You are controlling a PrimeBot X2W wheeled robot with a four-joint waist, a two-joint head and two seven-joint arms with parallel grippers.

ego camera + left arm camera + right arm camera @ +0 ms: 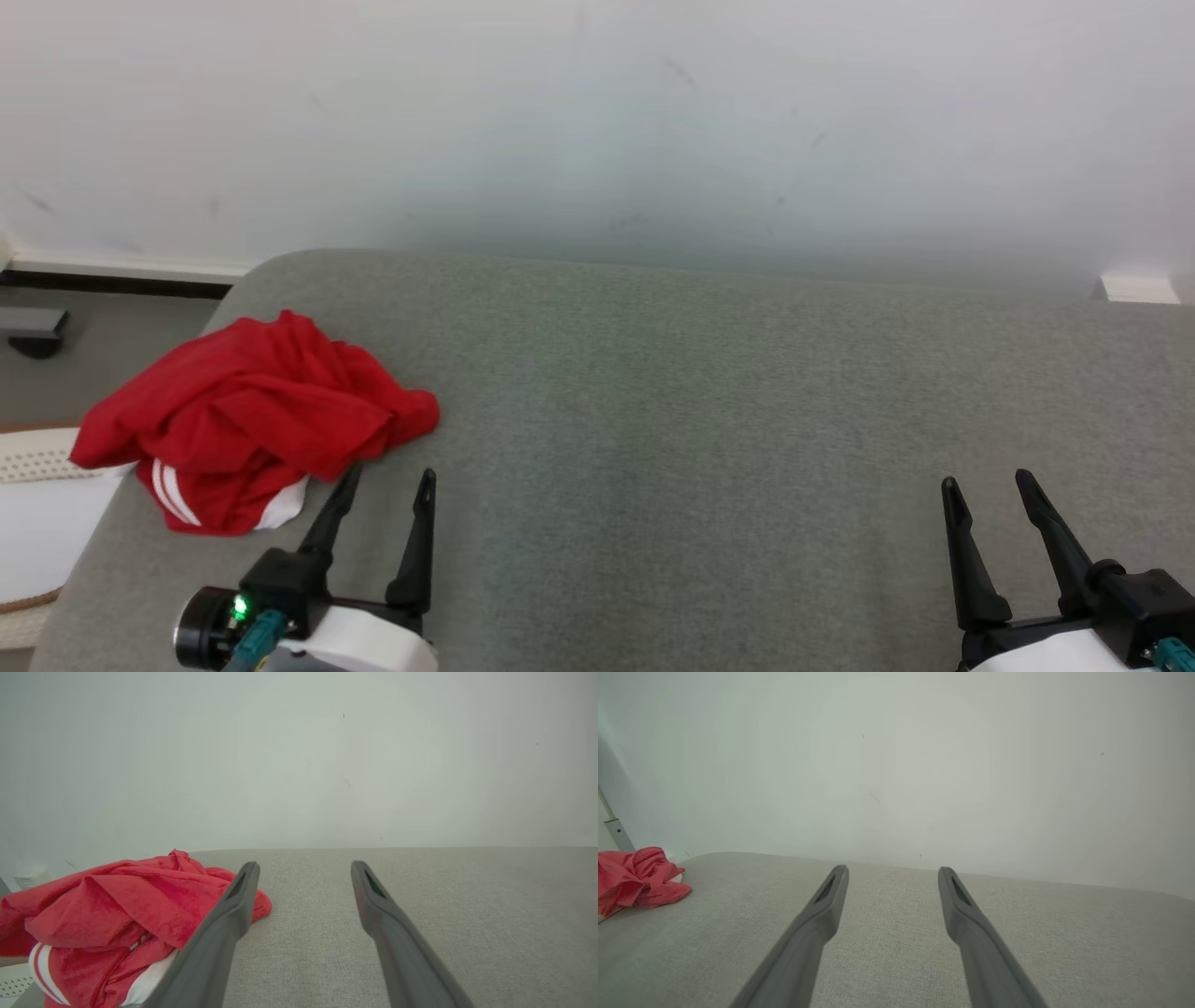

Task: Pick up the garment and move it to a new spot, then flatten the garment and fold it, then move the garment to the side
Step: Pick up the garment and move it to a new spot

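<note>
The garment (247,420) is a crumpled red piece with white stripes and white trim, heaped at the left end of the grey fabric surface (709,420). It also lies at the lower left of the left wrist view, as the garment (107,914), and small at the far left of the right wrist view, as the garment (635,879). My left gripper (390,474) is open just to the right of the heap, its left finger at the cloth's edge and nothing between its fingers. My right gripper (988,481) stands open at the lower right, far from the cloth.
A pale wall (597,121) rises right behind the surface. Off the surface's left edge are a white and cream perforated object (37,523) and a dark item on the floor (33,331). A white block (1139,287) sits at the back right corner.
</note>
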